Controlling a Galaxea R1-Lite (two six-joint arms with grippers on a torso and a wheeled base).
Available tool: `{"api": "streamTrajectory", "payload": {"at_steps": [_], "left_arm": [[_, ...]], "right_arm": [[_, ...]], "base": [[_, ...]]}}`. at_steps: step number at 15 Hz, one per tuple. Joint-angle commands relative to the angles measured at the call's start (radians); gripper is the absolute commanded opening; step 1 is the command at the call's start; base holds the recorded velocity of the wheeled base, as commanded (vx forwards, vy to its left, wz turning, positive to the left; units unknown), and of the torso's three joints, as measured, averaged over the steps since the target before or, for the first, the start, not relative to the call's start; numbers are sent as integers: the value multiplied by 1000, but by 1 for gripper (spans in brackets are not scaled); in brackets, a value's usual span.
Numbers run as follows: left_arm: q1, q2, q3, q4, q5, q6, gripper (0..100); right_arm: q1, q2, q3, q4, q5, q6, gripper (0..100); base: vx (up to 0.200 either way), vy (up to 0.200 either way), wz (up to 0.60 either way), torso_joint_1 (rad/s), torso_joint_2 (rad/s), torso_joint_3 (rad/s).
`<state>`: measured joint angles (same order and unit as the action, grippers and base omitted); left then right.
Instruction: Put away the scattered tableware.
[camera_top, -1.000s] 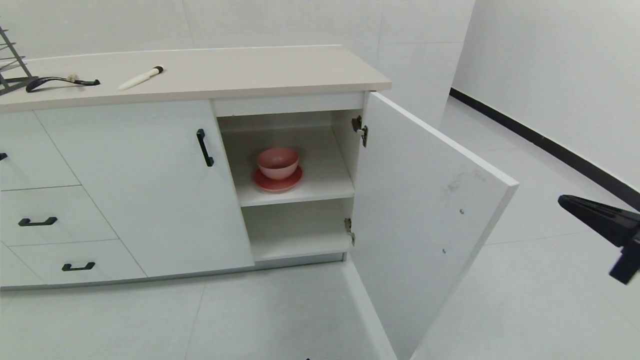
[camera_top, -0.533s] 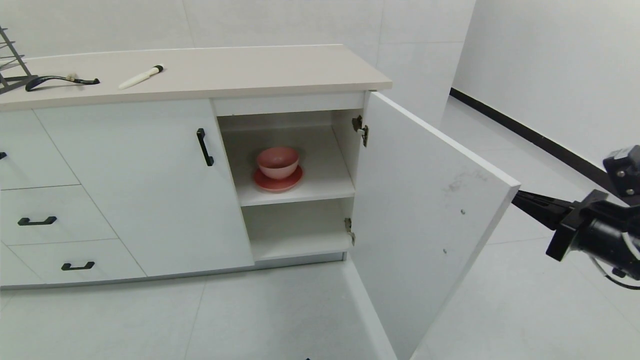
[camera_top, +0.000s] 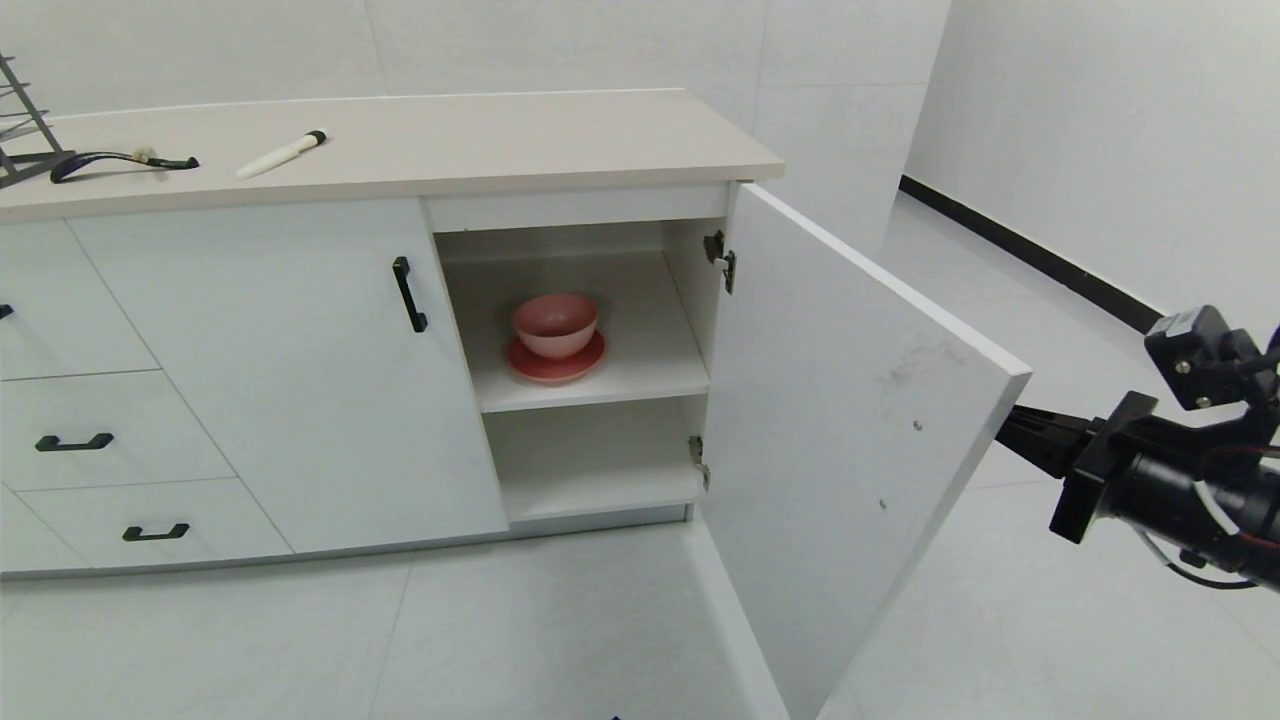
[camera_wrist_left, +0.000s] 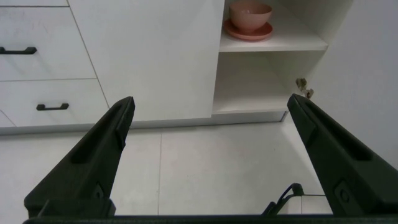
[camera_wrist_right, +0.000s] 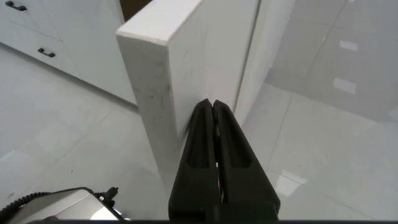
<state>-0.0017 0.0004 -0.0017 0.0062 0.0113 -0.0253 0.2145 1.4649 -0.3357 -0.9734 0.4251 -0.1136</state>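
— Tableware, where is it all lying?

— Starting far off to the left of the right gripper (camera_top: 1035, 438), a black ladle (camera_top: 120, 160) is lying on the worktop (camera_top: 500, 140), just beside the foot of a wire rack (camera_top: 22, 120). A white utensil (camera_top: 283, 154) with a dark tip is lying near it, on the side closer to that gripper. Both are sitting well apart from either gripper.

— And inside the cupboard?

— A pink bowl (camera_top: 555, 322) is sitting upright on a red plate (camera_top: 556, 365), on the upper shelf (camera_top: 640, 375) of the open compartment. The left gripper (camera_wrist_left: 211, 124) is hanging well above the floor and pointing at that compartment. Bowl and plate are sitting well ahead of it and lower down.

— Is it gripping anything?

— Its fingers (camera_wrist_left: 102, 146) are standing wide apart, with just floor showing between them.

— What about the door?

— The cupboard door (camera_top: 850, 400) is standing swung out, between the bowl and the right gripper. That gripper is sitting on the door's far side, its tip lying against the outer face just by the free edge. It is looking like contact to me.

— And its fingers?

— They are pressing together side by side, with nothing between them.
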Motion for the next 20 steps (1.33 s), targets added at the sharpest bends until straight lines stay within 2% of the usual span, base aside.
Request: {"api": "streamTrajectory", "payload": {"at_steps": [1, 4, 7, 12, 20], "left_arm": [[0, 0, 0, 0, 1, -1, 100], [2, 0, 0, 0, 1, 2, 100], [2, 0, 0, 0, 12, 38, 100], [2, 0, 0, 0, 6, 42, 100], [2, 0, 0, 0, 6, 39, 100]], "right_arm": [[14, 0, 1, -1, 1, 0, 0], [102, 0, -3, -4, 1, -1, 0], [171, 14, -3, -1, 3, 2, 0], [247, 17, -20, -2, 3, 0, 0], [263, 94, -29, -51, 26, 3, 0]], "base": [[0, 0, 0, 0, 0, 0], [0, 0, 0, 0, 0, 0], [0, 0, 0, 0, 0, 0], [0, 0, 0, 0, 0, 0], [0, 0, 0, 0, 0, 0]]}}
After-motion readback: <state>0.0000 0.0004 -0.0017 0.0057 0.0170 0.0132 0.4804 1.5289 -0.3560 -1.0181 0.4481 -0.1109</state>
